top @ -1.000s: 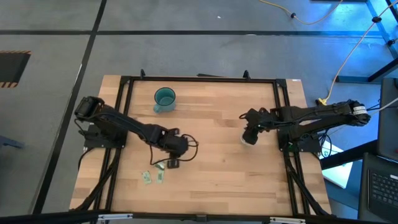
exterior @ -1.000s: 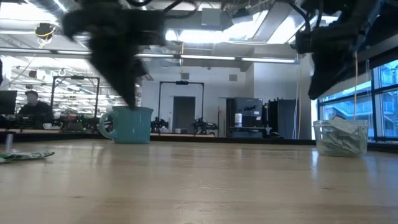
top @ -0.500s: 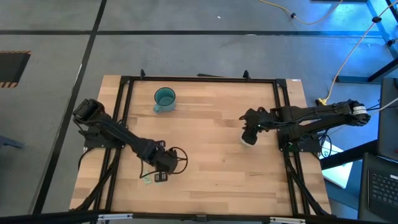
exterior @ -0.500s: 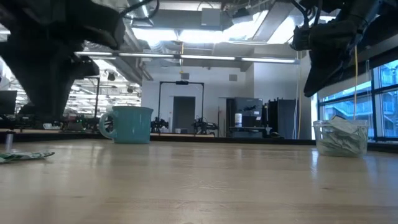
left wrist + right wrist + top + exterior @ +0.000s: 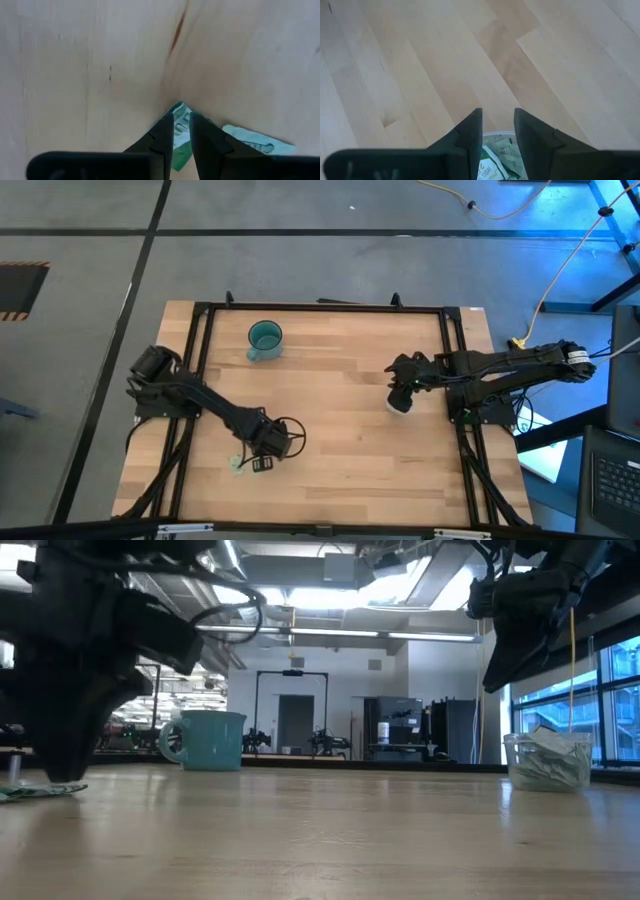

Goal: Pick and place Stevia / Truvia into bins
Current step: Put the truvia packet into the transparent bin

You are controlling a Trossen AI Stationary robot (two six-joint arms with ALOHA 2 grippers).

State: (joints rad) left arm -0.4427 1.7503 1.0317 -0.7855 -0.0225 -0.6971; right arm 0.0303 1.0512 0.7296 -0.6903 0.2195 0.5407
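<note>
Green-and-white sachet (image 5: 179, 135), print unreadable

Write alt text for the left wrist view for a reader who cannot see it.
The left hand is down at the pale wooden table, its two dark fingers narrowly parted around the corner of a green-and-white sachet. A second sachet lies flat just beside it; a dark streak in the wood grain runs away ahead of the fingertips.

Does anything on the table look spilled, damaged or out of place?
Nothing stands out. The teal cup stands upright, the clear cup holds its sachets, and the loose sachets lie flat by the left pincer.
</note>
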